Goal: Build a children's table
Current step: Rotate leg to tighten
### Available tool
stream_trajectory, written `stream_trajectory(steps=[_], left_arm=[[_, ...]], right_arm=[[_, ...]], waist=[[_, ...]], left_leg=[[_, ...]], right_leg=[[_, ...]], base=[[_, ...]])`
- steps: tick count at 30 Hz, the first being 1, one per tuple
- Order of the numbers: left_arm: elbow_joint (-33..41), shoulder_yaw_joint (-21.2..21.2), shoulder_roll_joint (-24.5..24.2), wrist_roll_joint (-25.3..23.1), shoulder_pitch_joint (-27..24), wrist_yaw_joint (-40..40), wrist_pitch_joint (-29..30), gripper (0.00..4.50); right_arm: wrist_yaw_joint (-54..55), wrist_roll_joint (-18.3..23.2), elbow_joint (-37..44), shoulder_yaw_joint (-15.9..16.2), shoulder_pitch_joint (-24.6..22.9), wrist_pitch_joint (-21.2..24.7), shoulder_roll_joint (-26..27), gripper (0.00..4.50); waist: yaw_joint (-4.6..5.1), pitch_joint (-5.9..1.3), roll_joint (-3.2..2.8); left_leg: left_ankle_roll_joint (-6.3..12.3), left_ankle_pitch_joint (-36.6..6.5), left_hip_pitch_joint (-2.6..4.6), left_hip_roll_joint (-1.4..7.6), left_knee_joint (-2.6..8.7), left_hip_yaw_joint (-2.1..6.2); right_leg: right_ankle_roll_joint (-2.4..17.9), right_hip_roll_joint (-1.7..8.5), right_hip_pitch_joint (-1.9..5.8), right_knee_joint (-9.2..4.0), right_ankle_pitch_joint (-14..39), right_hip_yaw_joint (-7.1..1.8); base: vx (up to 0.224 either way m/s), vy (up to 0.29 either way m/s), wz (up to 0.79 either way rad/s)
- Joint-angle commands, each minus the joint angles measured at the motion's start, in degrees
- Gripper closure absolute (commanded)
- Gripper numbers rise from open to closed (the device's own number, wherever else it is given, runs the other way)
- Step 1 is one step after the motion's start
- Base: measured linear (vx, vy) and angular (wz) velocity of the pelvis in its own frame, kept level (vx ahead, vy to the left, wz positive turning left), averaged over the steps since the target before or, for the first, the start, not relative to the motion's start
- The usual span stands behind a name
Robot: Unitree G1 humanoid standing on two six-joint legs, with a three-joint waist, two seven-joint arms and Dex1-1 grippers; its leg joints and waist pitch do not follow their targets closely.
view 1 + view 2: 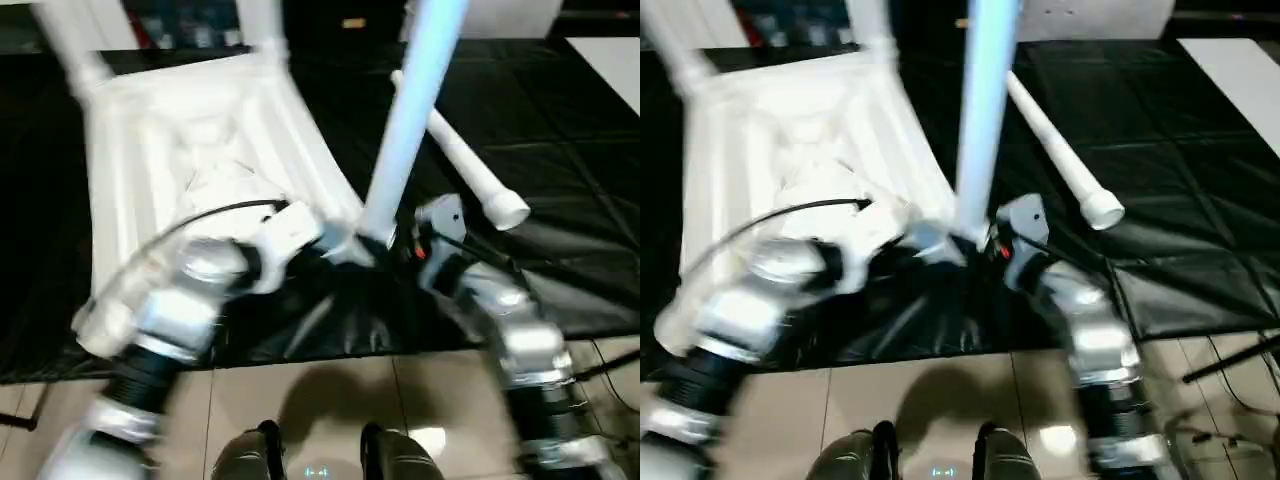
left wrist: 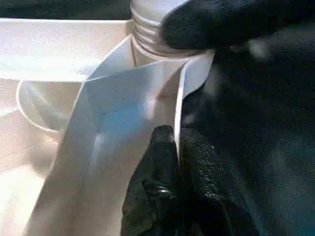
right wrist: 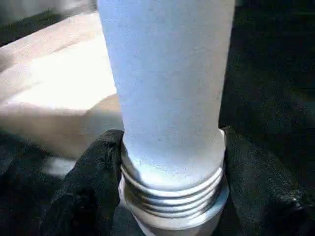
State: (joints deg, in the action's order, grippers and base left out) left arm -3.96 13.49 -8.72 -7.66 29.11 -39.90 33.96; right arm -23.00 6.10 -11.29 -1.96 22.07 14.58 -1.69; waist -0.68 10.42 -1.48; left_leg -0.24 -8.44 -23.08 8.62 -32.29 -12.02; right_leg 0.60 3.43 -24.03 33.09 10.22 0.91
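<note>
Children's table [image 1: 190,150] work sits right at my fingertips: my right gripper [image 3: 170,196] is clasped around the threaded base of a leg [image 3: 167,88], one black finger on each side of the ribbed collar, with the leg rising steeply above it. My left gripper [image 2: 170,162] is clenched tight, its fingers pinching a thin white wall of the tabletop's underside just beside the round corner socket [image 2: 152,34] that this leg is meant for.

Outward from there, the top lies upside down on the black-covered work table [image 1: 560,120], ribs showing, with two legs already standing in its far corners. A fourth leg [image 1: 470,170] lies loose on the black cover, beyond my right forearm.

From the blurred head views I think the thread has met the socket mouth, though I cannot say whether it has caught. To do this step well, I should keep the leg in line with the socket, hold the top firmly with the left so it cannot spin, and turn without forcing; a tilted start would cross the thread.
</note>
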Motion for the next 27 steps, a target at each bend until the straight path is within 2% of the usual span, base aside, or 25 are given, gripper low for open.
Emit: stream_trajectory(steps=[1, 2, 3, 4, 5, 6, 8, 10, 12, 13, 17, 18, 22, 23, 27], left_arm=[[0.7, 0.4, 4.9, -0.2, 1.3, 9.1, 1.2, 4.50], [0.6, 0.7, 5.9, -0.7, 1.5, 10.4, 1.2, 4.50], [0.6, 1.8, 7.1, -1.1, 1.5, 11.0, 0.9, 4.50], [1.1, 2.2, 7.4, -1.0, 1.4, 10.7, 1.3, 4.50], [1.2, 2.4, 7.5, -0.9, 1.4, 10.5, 1.4, 4.50], [1.7, 3.1, 7.4, -0.6, 1.2, 9.3, 1.4, 4.50], [2.3, 4.6, 5.6, -1.3, 0.7, 7.0, 1.0, 4.50], [2.8, 5.2, 3.0, -1.8, 0.1, 4.2, 0.8, 4.50], [3.0, 5.3, 0.5, -1.8, -0.2, 3.0, 1.3, 4.50], [2.8, 5.5, -0.8, -1.6, -0.3, 2.2, 0.9, 4.50], [2.4, 5.8, -3.7, -0.9, -0.6, -0.5, -0.8, 4.50], [1.9, 5.9, -5.9, -0.2, -0.8, -3.2, -3.0, 4.50], [0.0, 6.3, -10.3, 1.5, -1.1, -9.5, -9.4, 4.50], [-0.7, 6.6, -12.5, 3.1, -1.2, -13.9, -13.1, 4.50], [-2.5, 7.9, -15.8, 3.8, -0.7, -19.4, -17.5, 4.50]], right_arm=[[3.2, 1.1, -0.1, 5.8, -0.5, 2.4, 5.7, 1.80], [5.4, 0.2, -0.5, 5.6, -0.3, 2.3, 6.5, 1.80], [7.1, -1.5, -1.5, 6.1, 0.1, 1.2, 6.7, 1.80], [6.9, -2.1, -1.6, 6.5, 0.1, 0.7, 6.4, 1.80], [6.5, -1.8, -1.7, 6.4, 0.1, 0.7, 6.4, 1.80], [5.4, -0.9, -1.6, 5.9, 0.0, 0.6, 6.1, 1.45], [4.5, 0.3, -1.1, 4.2, -0.3, 0.5, 5.8, 1.45], [3.0, -0.5, -0.4, 3.7, -0.6, -0.2, 3.8, 1.04], [1.4, 0.0, 0.7, 3.3, -1.1, -0.6, 1.8, 0.92], [0.1, 0.1, 0.9, 3.3, -1.2, -1.2, 0.4, 0.81], [-3.3, 0.1, 1.3, 3.4, -1.3, -2.7, -2.9, 0.46], [-6.8, 0.6, 1.5, 3.5, -1.2, -3.2, -5.6, 0.26], [-16.3, 3.0, 1.4, 3.4, -0.5, -3.9, -10.9, 0.08], [-21.8, 4.1, 1.3, 4.0, 0.1, -3.7, -14.3, 0.03], [-27.1, 4.3, -0.1, 4.7, 1.4, -4.3, -18.0, 0.03]], waist=[[-0.06, -3.71, 0.27], [0.12, -3.71, 0.17], [0.26, -4.04, 0.24], [0.29, -4.16, 0.31], [0.11, -4.13, 0.41], [-0.05, -4.22, 0.41], [-0.18, -4.39, 0.29], [-0.14, -4.45, 0.29], [-0.08, -4.60, 0.12], [-0.07, -4.84, 0.03], [-0.14, -4.75, 0.08], [-0.19, -4.79, 0.12], [-0.34, -4.66, 0.03], [-0.53, -4.72, -0.06], [-1.38, -5.03, -0.13]], left_leg=[[-1.39, -21.6, 2.00, 4.57, 4.96, 3.41], [-1.25, -20.7, 1.90, 4.60, 5.01, 3.23], [-0.53, -19.1, 1.90, 4.48, 4.81, 3.02], [0.04, -18.2, 1.82, 4.43, 4.71, 2.87], [1.49, -16.9, 1.91, 4.21, 4.46, 2.54], [3.34, -14.3, 1.53, 4.15, 4.24, 2.49], [4.68, -12.4, 1.54, 4.24, 4.09, 2.46], [5.24, -11.2, 1.26, 4.20, 4.04, 2.54], [5.95, -9.0, 1.36, 4.37, 3.81, 2.49], [6.07, -8.5, 1.38, 4.35, 3.76, 2.51], [6.45, -8.5, 1.45, 4.36, 3.65, 2.42], [6.31, -9.1, 1.48, 4.32, 3.56, 2.39], [5.72, -10.7, 1.84, 4.52, 3.68, 2.37], [5.70, -11.1, 1.98, 4.49, 3.63, 2.43], [6.15, -9.1, 2.45, 4.58, 3.39, 2.13]], right_leg=[[9.7, 5.35, 1.13, -4.86, 26.0, -2.48], [9.8, 5.09, 1.01, -4.74, 23.9, -2.54], [10.3, 4.86, 1.21, -4.53, 19.3, -2.54], [10.5, 4.78, 1.30, -4.39, 17.2, -2.57], [11.0, 4.82, 1.38, -4.42, 14.7, -2.68], [11.3, 5.08, 1.88, -4.27, 12.7, -2.69], [12.0, 5.00, 1.98, -4.06, 10.6, -2.59], [12.4, 5.00, 2.29, -3.77, 9.3, -2.43], [13.8, 4.92, 2.60, -3.30, 5.6, -2.28], [14.1, 4.81, 2.70, -3.15, 5.0, -2.19], [15.2, 4.84, 2.85, -3.15, 4.7, -2.13], [15.4, 4.93, 2.94, -3.16, 5.9, -2.17], [15.2, 4.81, 2.71, -3.32, 8.3, -2.17], [15.3, 4.85, 2.78, -3.33, 8.7, -2.13], [16.4, 4.73, 2.50, -2.85, 5.6, -2.18]], base=[[0.000, 0.000, 0.00], [0.000, 0.000, 0.00], [0.000, 0.000, 0.00], [0.000, 0.000, 0.00], [0.000, 0.000, 0.00], [0.000, 0.000, 0.00], [0.000, 0.000, 0.00], [0.000, 0.000, 0.00], [0.000, 0.000, 0.00], [0.000, 0.000, 0.00], [0.000, 0.000, 0.00], [0.000, 0.000, 0.00], [0.000, 0.000, 0.00], [0.000, 0.000, 0.00], [0.000, 0.000, 0.00]])
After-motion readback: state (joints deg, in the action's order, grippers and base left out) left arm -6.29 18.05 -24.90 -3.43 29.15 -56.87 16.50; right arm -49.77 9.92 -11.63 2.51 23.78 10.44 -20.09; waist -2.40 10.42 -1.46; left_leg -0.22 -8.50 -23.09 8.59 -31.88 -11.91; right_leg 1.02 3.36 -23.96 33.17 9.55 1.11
